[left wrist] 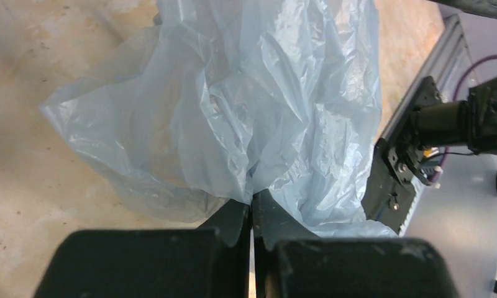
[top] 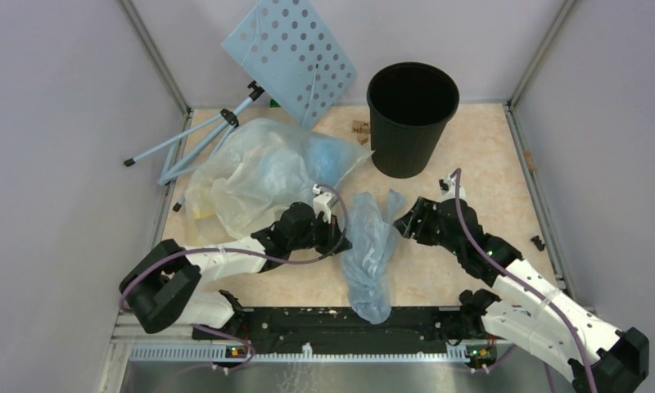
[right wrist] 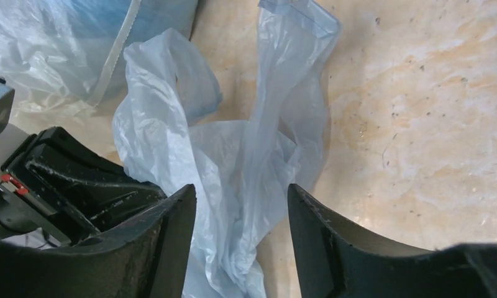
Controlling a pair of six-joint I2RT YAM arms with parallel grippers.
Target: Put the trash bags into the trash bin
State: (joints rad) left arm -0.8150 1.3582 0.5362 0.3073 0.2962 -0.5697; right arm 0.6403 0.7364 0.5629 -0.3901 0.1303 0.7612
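Note:
A light-blue translucent trash bag [top: 369, 254] lies stretched on the table between the two arms. My left gripper [top: 341, 244] is shut on its left edge; in the left wrist view the fingers [left wrist: 252, 198] pinch the crinkled film [left wrist: 252, 105]. My right gripper [top: 404, 223] is open at the bag's right side; in the right wrist view its gripper [right wrist: 241, 197] straddles a fold of the bag [right wrist: 233, 155] without closing. The black round trash bin [top: 412, 119] stands upright at the back, right of centre, its inside dark.
A big clear yellowish sack [top: 250, 176] with something blue inside lies back left. A pale-blue perforated panel [top: 291, 53] on a tripod stand [top: 201, 135] leans at the back. Small wooden blocks [top: 359, 128] sit beside the bin. Metal rails edge the table.

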